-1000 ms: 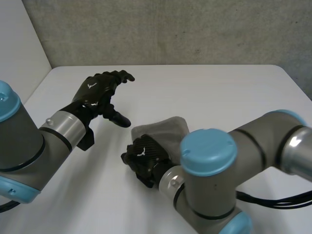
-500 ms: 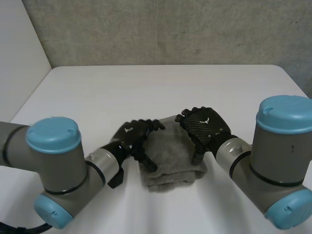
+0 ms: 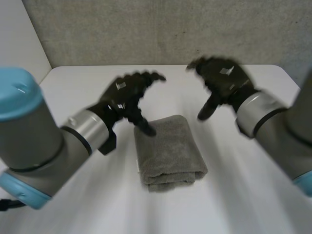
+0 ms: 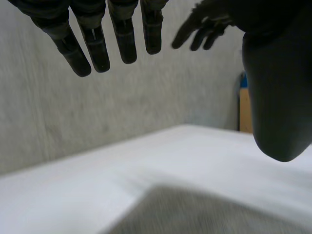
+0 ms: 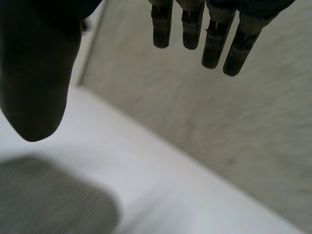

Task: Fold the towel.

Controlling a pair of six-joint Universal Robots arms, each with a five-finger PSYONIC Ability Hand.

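The left hand hovers with its thumb over the towel's far left corner, fingers straight and spread, holding nothing. The right hand hangs above and beyond the far right corner, equally open and empty. The towel lies below and between them on the table as a compact folded bundle. The folding looks finished or nearly so. Any further fold would call for reaching down to pinch an edge.

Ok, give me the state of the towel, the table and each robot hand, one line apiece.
Towel: folded into a thick stack, lying flat, nothing touching it.
Left robot hand: open, fingers relaxed, in the air over the towel's far left corner, holding nothing.
Right robot hand: open, in the air beyond the towel's far right corner, holding nothing.
Table: white, bearing the towel.
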